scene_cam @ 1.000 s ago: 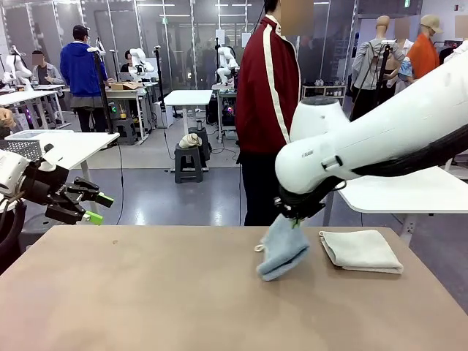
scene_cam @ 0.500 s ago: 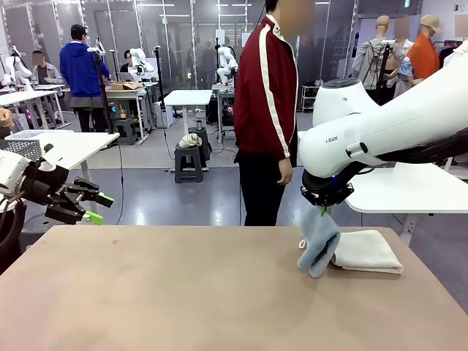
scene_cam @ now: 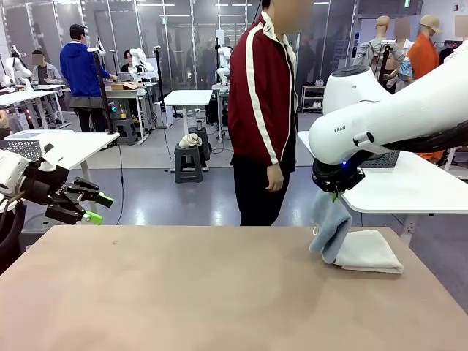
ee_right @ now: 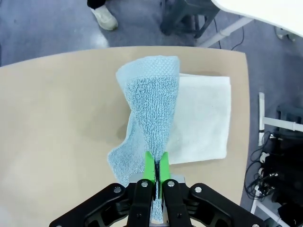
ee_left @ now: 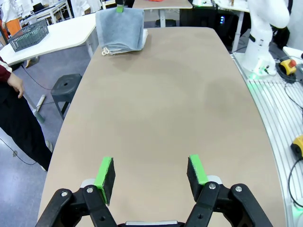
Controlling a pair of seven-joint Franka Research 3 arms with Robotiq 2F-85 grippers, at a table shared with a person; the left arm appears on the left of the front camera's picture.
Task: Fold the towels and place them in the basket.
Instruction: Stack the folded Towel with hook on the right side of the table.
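The light blue towel point(scene_cam: 329, 225) hangs folded from my right gripper point(scene_cam: 335, 194), which is shut on its top edge. Its lower end rests against the left edge of the cream-white towel point(scene_cam: 368, 251), which lies folded flat at the table's far right. From the right wrist, the green pads point(ee_right: 150, 165) pinch the blue towel point(ee_right: 151, 99) above the cream towel point(ee_right: 203, 118). My left gripper point(scene_cam: 96, 208) stands open and empty off the table's left edge; its wrist view sees the blue towel point(ee_left: 120, 26) far across the table. The dark mesh basket point(scene_cam: 382, 159) sits on the white side table behind my right arm.
A person in a red jacket point(scene_cam: 262, 102) stands at the far side, one hand point(scene_cam: 274, 180) hanging down. The white side table point(scene_cam: 417, 186) adjoins the far right corner. A paler mesh basket point(scene_cam: 20, 148) sits on another table at the left. The brown tabletop point(scene_cam: 183, 292) is bare apart from the towels.
My right arm has carried the blue towel rightward, from mid-table to the cream towel's left edge. The person has shifted left. My left arm has stayed still.
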